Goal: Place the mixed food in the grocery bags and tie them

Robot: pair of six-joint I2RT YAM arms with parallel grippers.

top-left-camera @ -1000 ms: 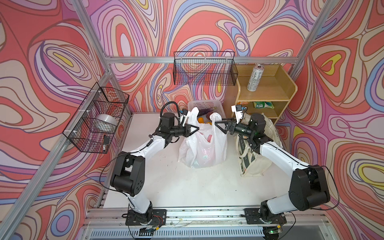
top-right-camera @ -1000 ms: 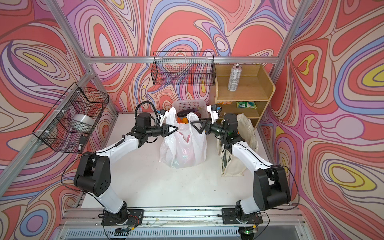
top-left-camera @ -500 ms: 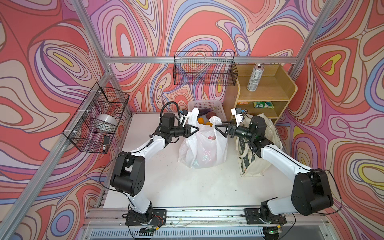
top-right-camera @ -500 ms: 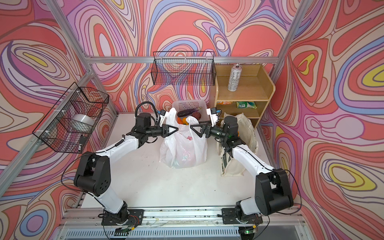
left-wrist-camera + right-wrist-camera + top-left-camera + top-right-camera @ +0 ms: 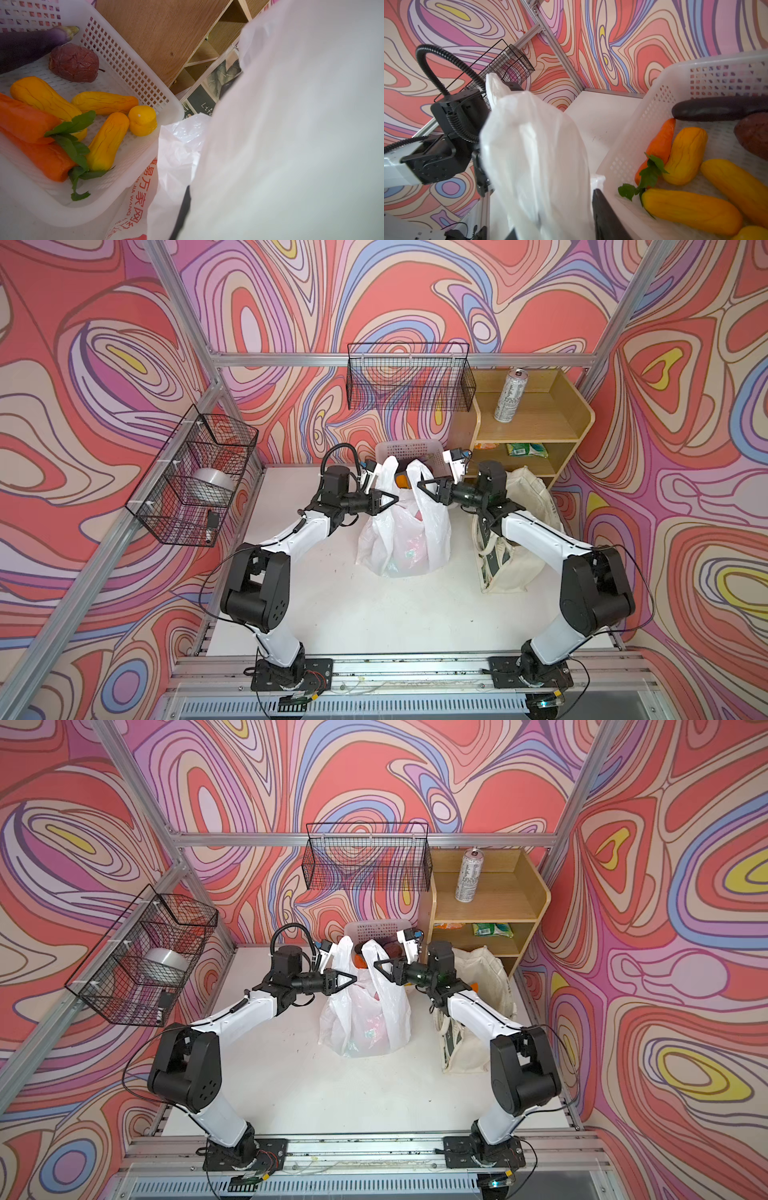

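Note:
The white plastic grocery bag (image 5: pixel 403 539) (image 5: pixel 365 1019) with red letters stands mid-table, pink food dimly showing through it. My left gripper (image 5: pixel 395 499) (image 5: pixel 354 981) is shut on its left handle; plastic covers most of the left wrist view, with one dark finger (image 5: pixel 182 212) showing. My right gripper (image 5: pixel 419 484) (image 5: pixel 375 964) (image 5: pixel 556 224) is closing on the right handle, with plastic bunched between its fingers (image 5: pixel 604 214). Carrots (image 5: pixel 25 122), yellow pieces (image 5: pixel 108 141) and an eggplant (image 5: pixel 41 39) lie in the white lattice basket (image 5: pixel 124 54). The cream tote (image 5: pixel 528 497) slumps under my right arm.
A wooden shelf (image 5: pixel 540 427) at the back right holds a silver can (image 5: pixel 509 396) and a green snack packet (image 5: pixel 525 450). A wire basket (image 5: pixel 409 379) hangs on the back wall. Another (image 5: pixel 195 481) on the left wall holds a tape roll.
My right gripper has moved left to the bag's right handle and its jaws are closing from wide open onto it. The left gripper has kept its hold.

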